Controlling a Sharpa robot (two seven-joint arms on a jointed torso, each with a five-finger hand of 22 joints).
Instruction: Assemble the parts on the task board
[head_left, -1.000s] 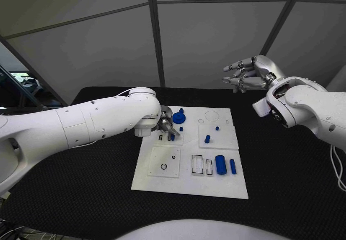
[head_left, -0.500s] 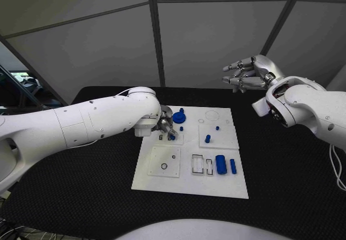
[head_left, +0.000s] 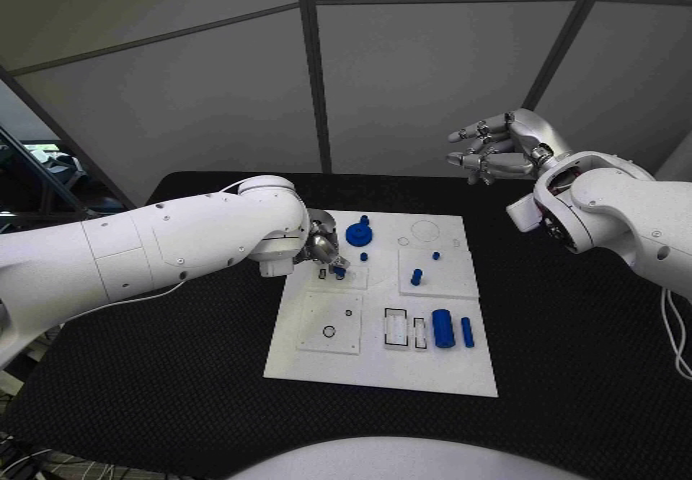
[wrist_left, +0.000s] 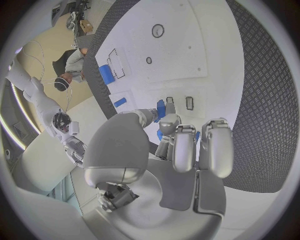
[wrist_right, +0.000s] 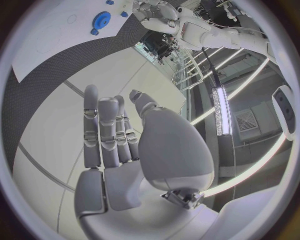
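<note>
The black table (head_left: 173, 400) carries the white task board (head_left: 378, 365) at its middle. The left arm (head_left: 130, 255) reaches in from nine o'clock and ends at the board's ten-o'clock corner. The right arm (head_left: 635, 225) sits at two o'clock, well apart from the board.

The right hand (head_left: 498, 148) is raised above the table's far edge near one o'clock, fingers spread and curved, with nothing in it; the right wrist view shows the same hand (wrist_right: 122, 137) empty, fingers nearly straight and side by side.

The left hand (head_left: 320, 252) hangs low over the board's upper left part. In the left wrist view its fingertips (wrist_left: 167, 122) close around a small blue peg (wrist_left: 161, 107), pinching it just above the board near a small rectangular slot (wrist_left: 189, 103).

A blue gear (head_left: 358, 237) lies at the board's eleven-o'clock area, just beside the left hand. A large blue cylinder (head_left: 443, 328) lies at the board's four-o'clock part, with a thinner blue pin (head_left: 467, 332) beside it. Two short blue pegs (head_left: 415, 277) stand near the board's centre.
</note>
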